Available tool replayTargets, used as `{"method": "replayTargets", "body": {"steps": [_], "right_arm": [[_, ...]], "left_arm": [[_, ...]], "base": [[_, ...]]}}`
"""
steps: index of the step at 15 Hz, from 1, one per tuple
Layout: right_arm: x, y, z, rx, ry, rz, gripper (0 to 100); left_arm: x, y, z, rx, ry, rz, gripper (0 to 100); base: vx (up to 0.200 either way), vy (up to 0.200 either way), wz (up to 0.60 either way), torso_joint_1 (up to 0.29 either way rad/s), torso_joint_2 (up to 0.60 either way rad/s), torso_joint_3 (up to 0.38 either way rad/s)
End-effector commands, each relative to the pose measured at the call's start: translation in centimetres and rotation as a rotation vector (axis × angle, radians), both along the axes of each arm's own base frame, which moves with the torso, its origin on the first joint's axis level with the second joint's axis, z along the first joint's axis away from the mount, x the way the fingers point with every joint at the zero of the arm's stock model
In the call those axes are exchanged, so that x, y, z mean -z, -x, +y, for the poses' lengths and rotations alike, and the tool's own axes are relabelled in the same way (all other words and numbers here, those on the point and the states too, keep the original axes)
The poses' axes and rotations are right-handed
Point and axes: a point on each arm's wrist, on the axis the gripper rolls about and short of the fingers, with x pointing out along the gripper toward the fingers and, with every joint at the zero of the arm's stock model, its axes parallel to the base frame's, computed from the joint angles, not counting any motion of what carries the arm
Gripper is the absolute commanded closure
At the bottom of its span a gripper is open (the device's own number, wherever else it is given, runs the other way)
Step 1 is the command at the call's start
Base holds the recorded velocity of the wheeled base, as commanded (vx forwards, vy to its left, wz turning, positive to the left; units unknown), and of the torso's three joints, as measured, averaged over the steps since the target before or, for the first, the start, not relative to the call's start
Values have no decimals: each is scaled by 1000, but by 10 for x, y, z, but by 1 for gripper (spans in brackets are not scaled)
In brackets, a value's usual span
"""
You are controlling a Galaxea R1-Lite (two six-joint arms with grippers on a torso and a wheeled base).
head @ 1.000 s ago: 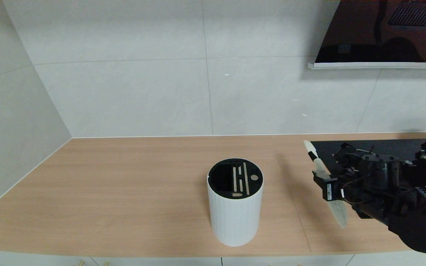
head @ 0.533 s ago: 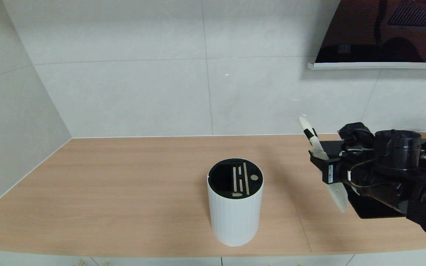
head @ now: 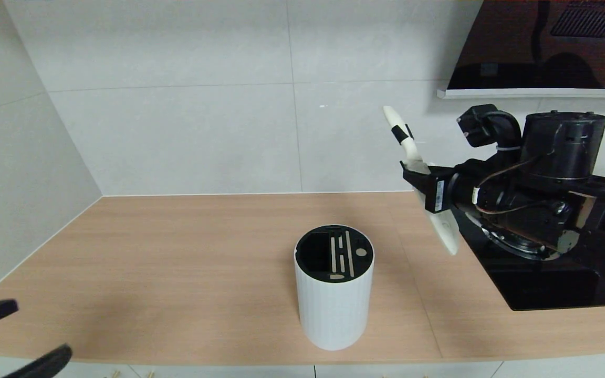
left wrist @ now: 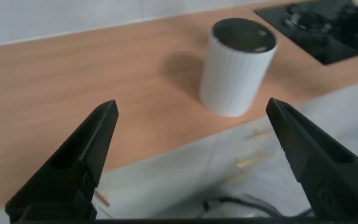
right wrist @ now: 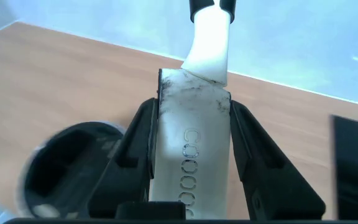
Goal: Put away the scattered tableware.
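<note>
The right gripper (head: 430, 190) is clenched on the blade of a white knife (head: 443, 233), held in the air right of the holder, by the left edge of the black cooktop (head: 533, 286); the handle tilts up and left. The white ribbed holder (head: 334, 307) stands upright on the bench (head: 176, 247), apart from the knife. The left gripper (head: 40, 326) is spread wide, holding nothing, at the near left corner.

A white knife (head: 445, 233) hangs tilted, handle up, right of the upright white slotted holder (head: 334, 307).
</note>
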Motion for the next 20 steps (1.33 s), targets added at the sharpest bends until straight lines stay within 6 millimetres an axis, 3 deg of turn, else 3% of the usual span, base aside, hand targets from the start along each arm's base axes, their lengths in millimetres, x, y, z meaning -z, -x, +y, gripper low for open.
{"method": "replayTargets", "body": {"steps": [1,4,8,10,16,20], "right_arm": [[7,9,15,-29,17,18,100],[5,23,27,-59,18,12,100],[9,43,47,-98,24,16,100],[11,47,53,-112,29,23,100],[15,69,75,-208,10,46,100],[22,80,85,-256,23,68,100]], "left_arm": [[-13,-86,-17,106,5,176,0],[2,-115,-41,194,77,193,0],[-4,-134,-85,310,381,228,0],[6,-149,-102,334,471,252,0],[43,-172,-144,325,553,189,0],[46,-176,-151,324,592,146,0]], "base": [[0,0,0,0,0,0],[0,0,0,0,0,0],[0,0,0,0,0,0],[0,0,0,0,0,0],[0,0,0,0,0,0],[0,0,0,0,0,0]]}}
